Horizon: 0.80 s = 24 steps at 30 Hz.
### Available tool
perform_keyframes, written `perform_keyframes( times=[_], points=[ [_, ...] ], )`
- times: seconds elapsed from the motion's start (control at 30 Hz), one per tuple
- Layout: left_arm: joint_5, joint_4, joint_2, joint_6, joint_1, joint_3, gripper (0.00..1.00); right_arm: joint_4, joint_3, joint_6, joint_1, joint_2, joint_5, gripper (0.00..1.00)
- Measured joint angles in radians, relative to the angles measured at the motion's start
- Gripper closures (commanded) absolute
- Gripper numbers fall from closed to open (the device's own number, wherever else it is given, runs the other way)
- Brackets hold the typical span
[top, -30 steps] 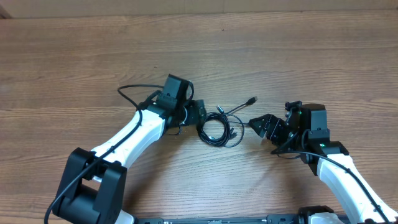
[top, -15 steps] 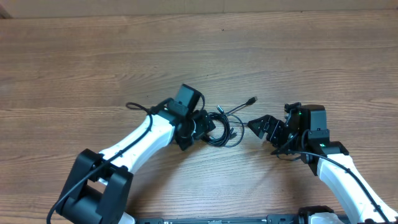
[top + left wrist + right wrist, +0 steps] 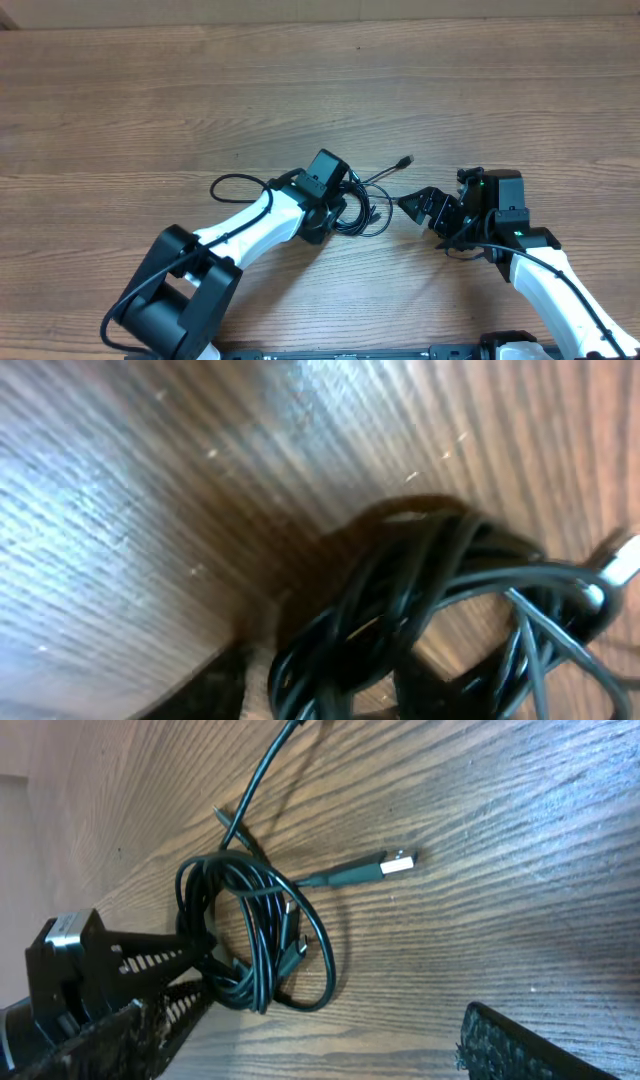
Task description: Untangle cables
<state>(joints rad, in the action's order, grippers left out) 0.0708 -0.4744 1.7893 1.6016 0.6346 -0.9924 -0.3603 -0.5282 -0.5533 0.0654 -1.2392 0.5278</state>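
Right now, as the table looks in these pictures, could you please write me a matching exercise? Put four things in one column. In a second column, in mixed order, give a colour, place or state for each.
Things
1. left gripper
2. right gripper
3. cables
4. plug

Descriptions
A. silver tip, lying outside the coil
B. open, apart from the cables
C. black, coiled on the wooden table
D. fingers at the edge of the coil

Pairs: 1-D, 2-B, 3-C, 4-A
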Motion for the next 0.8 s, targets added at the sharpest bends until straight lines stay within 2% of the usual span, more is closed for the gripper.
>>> perform_keyframes(
  times=[0.1,0.2,0.33,0.4,0.47,0.57,0.73,0.8],
  points=[
    [-0.001,0.049,0.02,-0.034,0.0,-0.005,0.96,-0.01,0.0,0.0,0.0,0.0,0.0,0.07],
    [0.0,0.06,0.021,-0.185,-0.022,-0.005,0.96,-0.018,0.0,0.0,0.0,0.0,0.0,0.07],
    [-0.012,0.037,-0.008,-0.574,-0.116,-0.021,0.96,-0.017,0.0,0.0,0.0,0.0,0.004,0.06],
    [-0.028,-0.001,-0.058,-0.792,-0.175,-0.051,0.96,-0.016,0.0,0.0,0.0,0.0,0.019,0.04],
    [-0.043,-0.024,-0.113,-0.944,-0.212,-0.083,0.96,-0.003,0.0,0.0,0.0,0.0,0.044,0.0],
    [-0.056,-0.04,-0.246,-1.231,-0.229,-0.133,0.96,0.05,0.0,0.038,0.0,0.0,0.136,0.0],
    [-0.057,-0.095,-0.35,-1.46,-0.222,-0.142,0.96,0.229,0.0,0.202,0.0,-0.001,0.309,0.0],
    [-0.072,-0.115,-0.357,-1.531,-0.222,-0.142,0.96,0.351,0.0,0.247,0.0,-0.001,0.382,0.0]
  ],
)
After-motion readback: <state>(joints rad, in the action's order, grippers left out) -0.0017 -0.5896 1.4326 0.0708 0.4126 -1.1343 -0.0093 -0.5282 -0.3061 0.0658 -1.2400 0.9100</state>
